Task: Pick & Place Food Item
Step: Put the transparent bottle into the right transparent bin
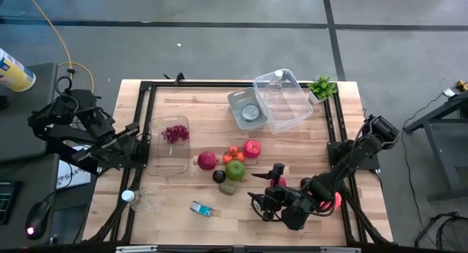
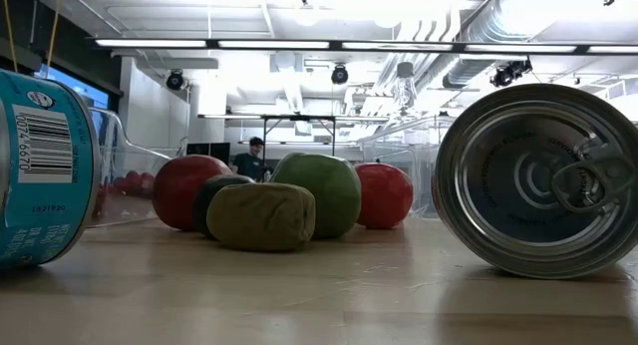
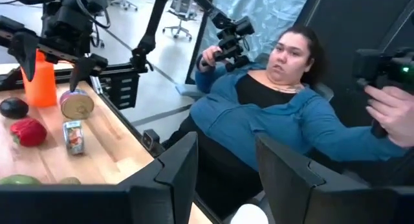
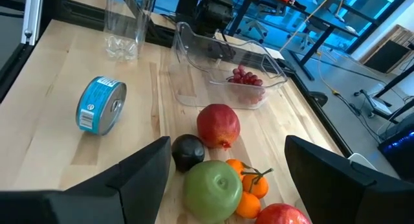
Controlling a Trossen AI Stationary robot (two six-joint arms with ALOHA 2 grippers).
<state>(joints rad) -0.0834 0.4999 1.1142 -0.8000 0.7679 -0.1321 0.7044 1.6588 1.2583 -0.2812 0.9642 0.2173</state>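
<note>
Near the front right of the bench (image 1: 183,96), the right claw (image 1: 265,203) is hovering high with its jaws standing apart and nothing between them. Directly ahead of it, toward the bench's middle, the fruit cluster is lying: green apple (image 4: 212,188) nearest, dark avocado (image 4: 187,152) and pomegranate (image 4: 218,125) just beyond, tangerines (image 4: 247,179) beside the apple. Farther along the same line, a clear tray (image 4: 194,52) is holding grapes (image 4: 247,77). At the bench's left edge, the left claw (image 1: 143,142) is waiting, jaws apart and empty, so the right arm is judged nearer.
</note>
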